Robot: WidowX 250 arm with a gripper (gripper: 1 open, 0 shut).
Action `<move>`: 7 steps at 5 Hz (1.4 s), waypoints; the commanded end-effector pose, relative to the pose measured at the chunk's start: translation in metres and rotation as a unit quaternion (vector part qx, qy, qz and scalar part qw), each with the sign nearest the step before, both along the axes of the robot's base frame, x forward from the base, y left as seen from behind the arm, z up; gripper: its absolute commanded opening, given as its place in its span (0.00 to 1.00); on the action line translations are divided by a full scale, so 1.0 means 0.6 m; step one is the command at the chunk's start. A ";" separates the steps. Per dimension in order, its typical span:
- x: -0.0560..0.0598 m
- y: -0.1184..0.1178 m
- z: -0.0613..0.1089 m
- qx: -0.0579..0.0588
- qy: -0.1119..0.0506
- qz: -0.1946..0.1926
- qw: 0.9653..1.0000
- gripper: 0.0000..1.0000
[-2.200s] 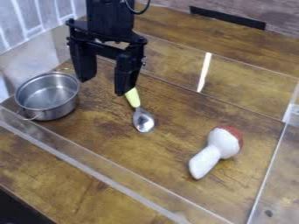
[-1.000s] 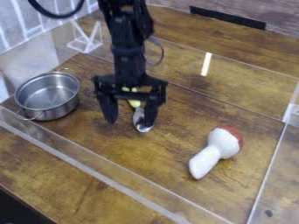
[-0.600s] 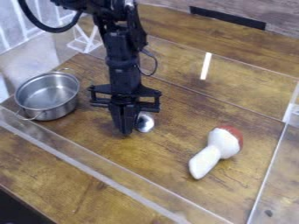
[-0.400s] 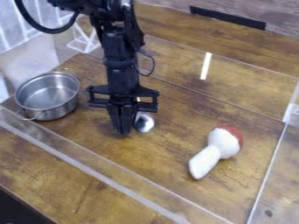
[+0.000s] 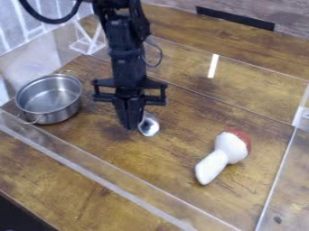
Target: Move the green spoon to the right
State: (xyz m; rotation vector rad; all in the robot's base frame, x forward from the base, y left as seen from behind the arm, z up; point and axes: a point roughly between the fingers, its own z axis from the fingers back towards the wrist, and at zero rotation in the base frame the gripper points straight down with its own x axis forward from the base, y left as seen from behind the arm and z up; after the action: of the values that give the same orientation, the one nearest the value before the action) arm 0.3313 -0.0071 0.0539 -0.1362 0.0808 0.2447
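The green spoon's silver bowl [image 5: 148,126] shows on the wooden table just beside my gripper's tips. Its pale green handle is hidden behind the black fingers. My gripper [image 5: 130,124] points straight down at the middle of the table. Its fingers are together where the handle lay. Whether the bowl still touches the wood I cannot tell.
A round steel pot [image 5: 49,97] stands at the left. A white mushroom-shaped object with a red-brown tip [image 5: 221,156] lies at the lower right. Clear plastic walls [image 5: 85,171] edge the wooden table [image 5: 218,99] at the front and sides.
The fingers stood wide apart over the spoon a second ago and have closed together. The spoon's bowl stays in about the same spot.
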 end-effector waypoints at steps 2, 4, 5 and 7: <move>0.030 -0.028 0.063 -0.013 -0.047 -0.003 0.999 1.00; 0.053 -0.010 0.051 -0.009 -0.036 0.004 0.999 0.00; 0.063 -0.007 0.020 -0.011 -0.028 0.002 1.000 1.00; 0.076 0.009 -0.004 -0.017 -0.023 0.058 0.998 0.00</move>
State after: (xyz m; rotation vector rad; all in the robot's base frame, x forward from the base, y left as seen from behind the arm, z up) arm 0.3675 -0.0076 0.0359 -0.1722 0.0879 0.3450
